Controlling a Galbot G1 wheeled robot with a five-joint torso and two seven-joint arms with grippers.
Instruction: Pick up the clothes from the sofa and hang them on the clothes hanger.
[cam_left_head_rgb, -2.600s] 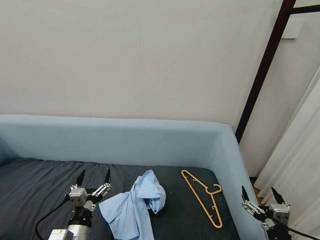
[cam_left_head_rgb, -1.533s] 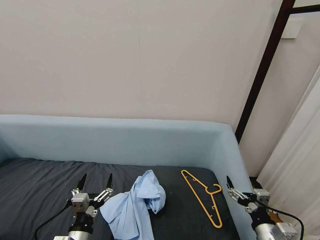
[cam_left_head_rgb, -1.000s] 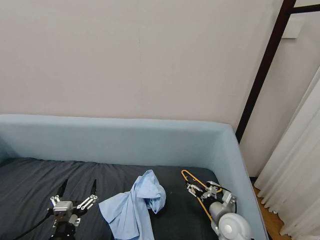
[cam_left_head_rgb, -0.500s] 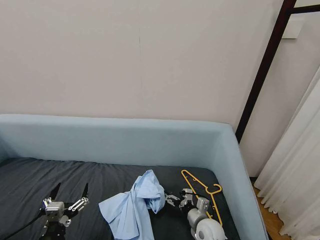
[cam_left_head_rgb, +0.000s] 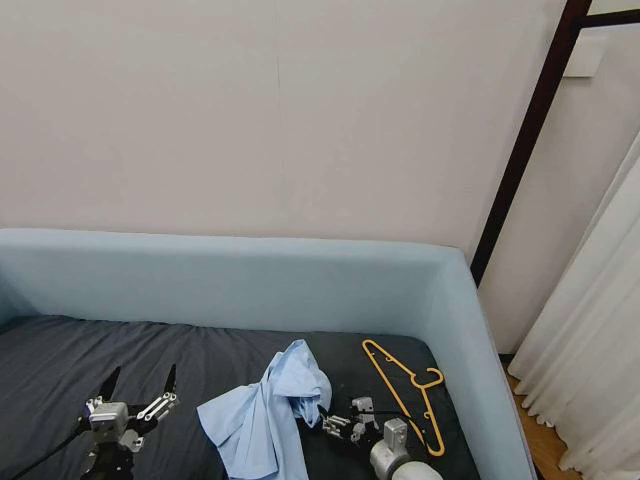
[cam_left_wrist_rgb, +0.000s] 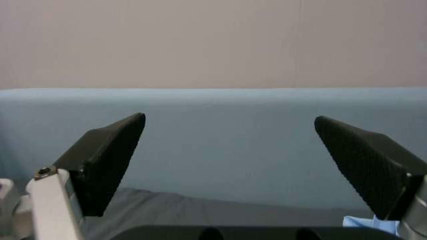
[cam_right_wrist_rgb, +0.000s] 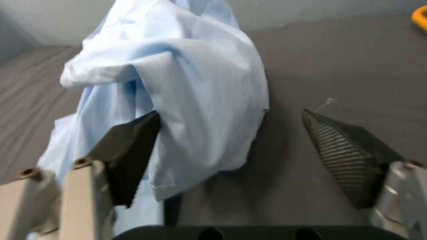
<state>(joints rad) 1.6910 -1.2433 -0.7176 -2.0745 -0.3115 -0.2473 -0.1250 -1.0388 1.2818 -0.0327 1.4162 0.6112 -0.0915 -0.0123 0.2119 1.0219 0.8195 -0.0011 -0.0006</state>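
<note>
Lying crumpled on dark grey sofa seat (cam_left_head_rgb: 60, 360), beside orange plastic hanger (cam_left_head_rgb: 405, 395): light-blue cloth shirt (cam_left_head_rgb: 265, 415). Right tool (cam_left_head_rgb: 340, 425) spread wide, facing shirt's edge. Left tool (cam_left_head_rgb: 142, 372) likewise wide, hovering apart. Risking pinching 1 thin fold, cloth slipping free.

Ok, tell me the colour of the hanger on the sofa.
Plain orange-yellow. The hanger shows best in the head view.
</note>
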